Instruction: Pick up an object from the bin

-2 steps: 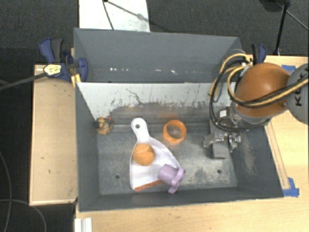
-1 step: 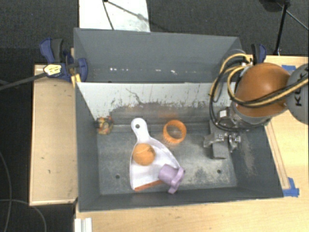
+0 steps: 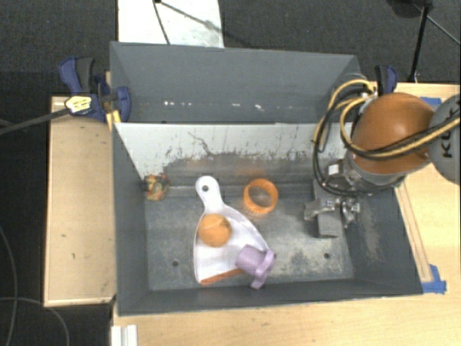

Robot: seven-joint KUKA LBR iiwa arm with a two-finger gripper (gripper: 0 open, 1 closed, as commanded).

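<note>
My gripper (image 3: 329, 219) hangs low over the bin floor at the right side, with bare grey floor beneath it. The nearest loose thing is an orange ring-shaped cup (image 3: 260, 196), standing to the gripper's left and apart from it. Further left lies a white scoop (image 3: 218, 256) with its handle pointing to the back wall. An orange ball (image 3: 214, 231) rests on the scoop. A purple cup-like piece (image 3: 254, 262) lies at the scoop's right front corner.
A small mottled ball (image 3: 154, 187) sits at the back left by the sloped wall. A thin orange-red strip (image 3: 220, 277) peeks out under the scoop's front edge. The arm's orange dome and cables rise above the gripper at the right.
</note>
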